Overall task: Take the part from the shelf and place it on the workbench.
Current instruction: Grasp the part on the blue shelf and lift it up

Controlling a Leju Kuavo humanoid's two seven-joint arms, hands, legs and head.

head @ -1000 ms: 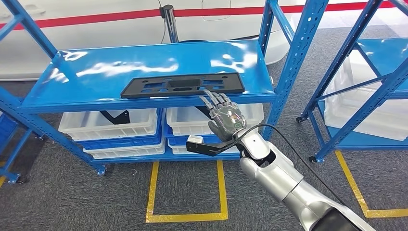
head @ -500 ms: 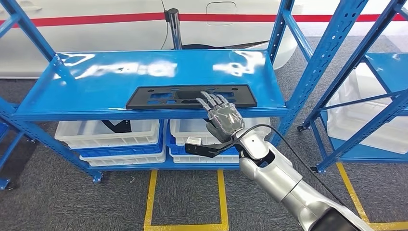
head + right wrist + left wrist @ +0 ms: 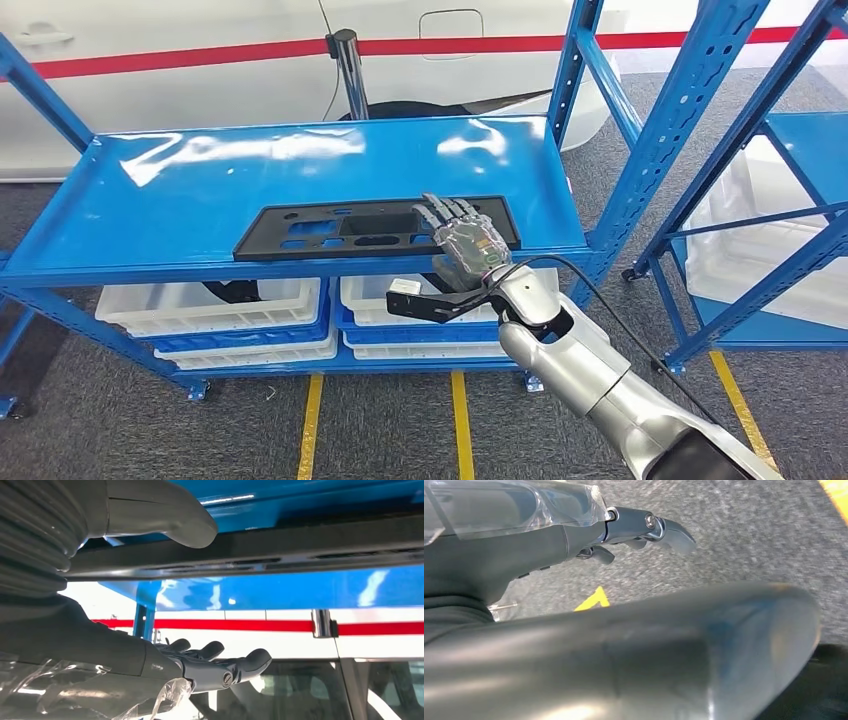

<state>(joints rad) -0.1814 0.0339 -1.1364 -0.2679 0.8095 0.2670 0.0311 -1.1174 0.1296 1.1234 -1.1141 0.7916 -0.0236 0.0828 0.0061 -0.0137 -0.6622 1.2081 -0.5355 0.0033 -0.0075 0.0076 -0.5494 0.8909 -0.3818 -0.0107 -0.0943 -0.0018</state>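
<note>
A flat black part (image 3: 330, 230) with several cutouts lies along the front of the blue shelf's top board (image 3: 200, 180). My right hand (image 3: 465, 245) reaches over the part's right end, fingers stretched out and apart, holding nothing. In the right wrist view the part (image 3: 300, 550) is a dark strip, with the thumb (image 3: 165, 515) on one side of it and the fingers (image 3: 240, 667) on the other, a wide gap between them. My left hand (image 3: 574, 535) hangs over grey carpet with nothing in it.
White bins (image 3: 215, 305) sit on the lower board under the part. Blue uprights (image 3: 690, 110) flank the shelf, and a second blue rack (image 3: 790, 200) stands at the right. A white car body (image 3: 200, 40) is behind. Yellow lines (image 3: 310, 420) mark the carpet.
The camera has moved closer to the shelf. My right hand has advanced from the shelf's front edge to over the part's right end.
</note>
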